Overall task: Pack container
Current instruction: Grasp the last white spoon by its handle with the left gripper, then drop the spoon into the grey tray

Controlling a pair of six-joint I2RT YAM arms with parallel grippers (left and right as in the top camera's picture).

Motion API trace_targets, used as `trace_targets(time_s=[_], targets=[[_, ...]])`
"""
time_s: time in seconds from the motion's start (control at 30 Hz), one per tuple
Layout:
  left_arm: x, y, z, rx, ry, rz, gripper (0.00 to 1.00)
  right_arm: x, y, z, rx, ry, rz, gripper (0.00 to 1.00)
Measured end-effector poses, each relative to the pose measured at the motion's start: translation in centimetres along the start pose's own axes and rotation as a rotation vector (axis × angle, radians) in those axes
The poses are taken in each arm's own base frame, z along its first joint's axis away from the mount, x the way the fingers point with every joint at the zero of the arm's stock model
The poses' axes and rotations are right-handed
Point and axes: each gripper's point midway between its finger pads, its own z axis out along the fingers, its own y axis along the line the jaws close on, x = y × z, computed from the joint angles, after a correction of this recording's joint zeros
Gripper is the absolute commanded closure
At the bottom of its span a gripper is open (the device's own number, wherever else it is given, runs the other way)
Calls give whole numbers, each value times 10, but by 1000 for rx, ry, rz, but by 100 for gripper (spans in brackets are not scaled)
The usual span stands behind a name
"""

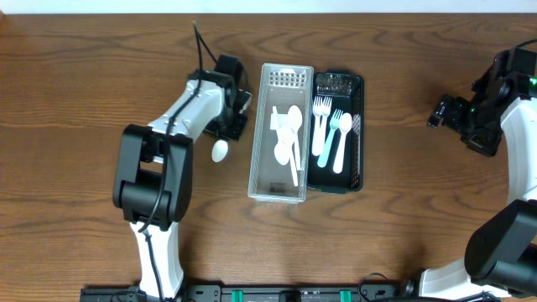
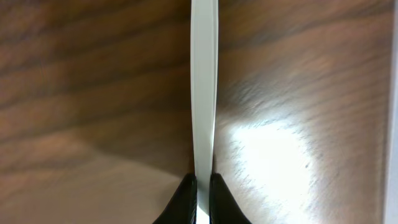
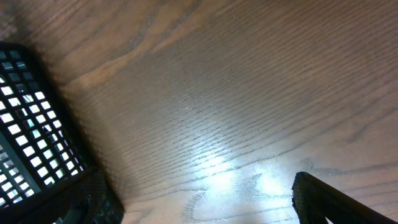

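My left gripper (image 1: 231, 126) is shut on a white plastic spoon; its bowl (image 1: 220, 151) shows just left of the clear container (image 1: 255, 151). In the left wrist view the white handle (image 2: 204, 93) runs straight up from between the closed fingertips (image 2: 204, 186) over the wood. The clear container holds white spoons (image 1: 289, 134). The black basket (image 1: 359, 126) beside it holds forks (image 1: 329, 126). My right gripper (image 1: 445, 111) is open and empty at the far right; its wrist view shows both fingers wide apart (image 3: 205, 199) over bare table.
The black basket's mesh corner (image 3: 28, 130) shows at the left of the right wrist view. The two containers stand side by side in the middle of the wooden table (image 1: 403, 218).
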Motion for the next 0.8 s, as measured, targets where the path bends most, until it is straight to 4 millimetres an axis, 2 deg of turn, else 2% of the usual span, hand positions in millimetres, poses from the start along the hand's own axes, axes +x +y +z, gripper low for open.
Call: trace_targets(time_s=[0.07, 0.13, 0.23, 0.33, 0.4, 0.47, 0.53, 0.6, 0.73, 0.8], targets=[[-1, 5, -13, -5, -4, -11, 94, 0, 0, 0, 0, 0, 0, 1], [-9, 10, -37, -18, -54, -17, 94, 0, 0, 0, 0, 0, 0, 1], [-27, 8, -93, -38, -196, -31, 94, 0, 0, 0, 0, 0, 0, 1], [-37, -7, -157, -42, -360, -44, 94, 1, 0, 0, 0, 2, 0, 1], [-38, -24, -186, -29, -434, -54, 94, 1, 0, 0, 1, 2, 0, 1], [-38, -45, -202, -1, -471, -72, 94, 0, 0, 0, 0, 2, 1, 1], [-38, -65, -202, 29, -473, -94, 94, 0, 0, 0, 0, 2, 1, 1], [-42, -85, -191, 54, -462, -111, 94, 0, 0, 0, 0, 2, 0, 1], [-42, -108, -149, 67, -373, -132, 92, -1, 0, 0, -1, -3, 0, 1], [-41, -113, -129, 64, -326, -139, 83, -3, 1, 0, -3, -11, -1, 1]])
